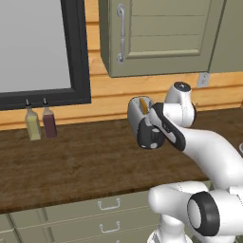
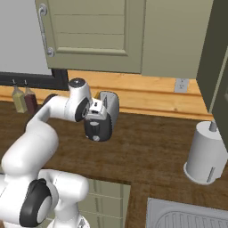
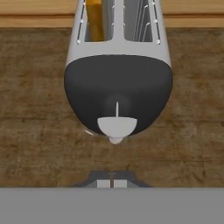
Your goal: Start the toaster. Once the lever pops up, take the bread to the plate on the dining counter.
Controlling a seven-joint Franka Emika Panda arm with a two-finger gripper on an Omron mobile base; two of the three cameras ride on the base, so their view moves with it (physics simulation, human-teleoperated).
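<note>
Hand view looks straight down the toaster; its black end panel faces the camera, pale lever low on it; the gripper is pinched shut, holding nothing, tips just short of that lever; the bread sits in 1 of the 2 slots; toaster stands on the dark wood counter, near the plank wall; 2 bottles close together to the left.
</note>
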